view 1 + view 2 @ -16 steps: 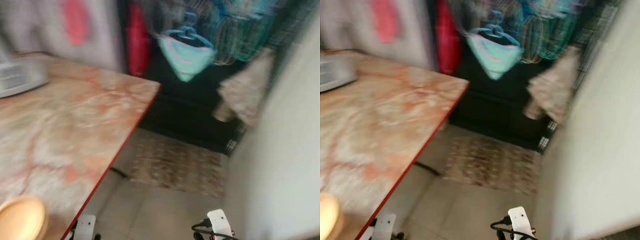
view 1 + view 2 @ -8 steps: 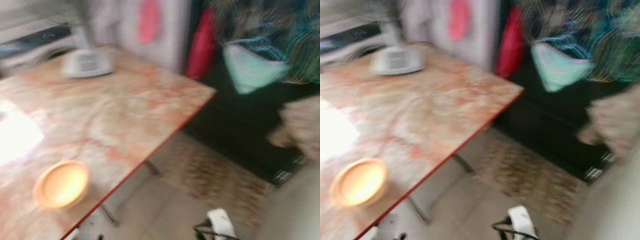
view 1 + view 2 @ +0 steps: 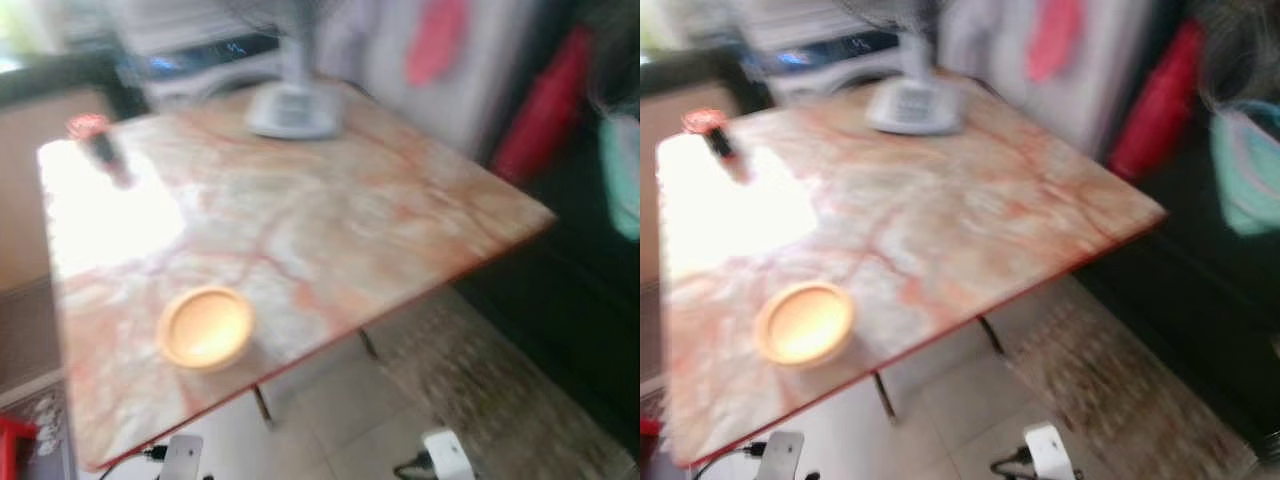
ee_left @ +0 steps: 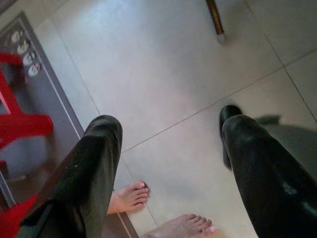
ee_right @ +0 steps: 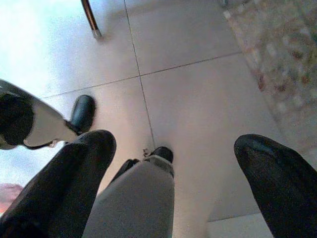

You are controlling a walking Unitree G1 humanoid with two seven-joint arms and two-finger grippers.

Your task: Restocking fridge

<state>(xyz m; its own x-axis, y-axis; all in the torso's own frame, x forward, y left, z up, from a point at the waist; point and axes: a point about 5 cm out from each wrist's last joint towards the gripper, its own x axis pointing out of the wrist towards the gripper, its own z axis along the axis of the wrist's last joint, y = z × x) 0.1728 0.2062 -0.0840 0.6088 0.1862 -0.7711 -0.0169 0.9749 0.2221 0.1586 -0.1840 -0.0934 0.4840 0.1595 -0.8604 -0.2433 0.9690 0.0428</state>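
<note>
The robot is near a marble tabletop (image 3: 330, 220) and the head pictures are blurry, so it may be moving. It could bump the tabletop edge or a thin metal leg (image 4: 215, 19) as it walks. A person's bare feet (image 4: 130, 196) are on the floor just beside the left gripper (image 4: 168, 163), and the robot could step on them or hit them. A patterned rug (image 5: 282, 64) lies near, and a foot could catch on it.

Both arms hang down over the tiles. The left gripper has its fingers wide apart and holds nothing. The right gripper (image 5: 183, 173) has its fingers apart too, also holding nothing.

No fridge can be made out. On the tabletop sit a round yellow bowl (image 3: 205, 327), a small dark bottle with a red cap (image 3: 98, 145) at the far corner, and a white fan base (image 3: 293, 108), all well apart
</note>
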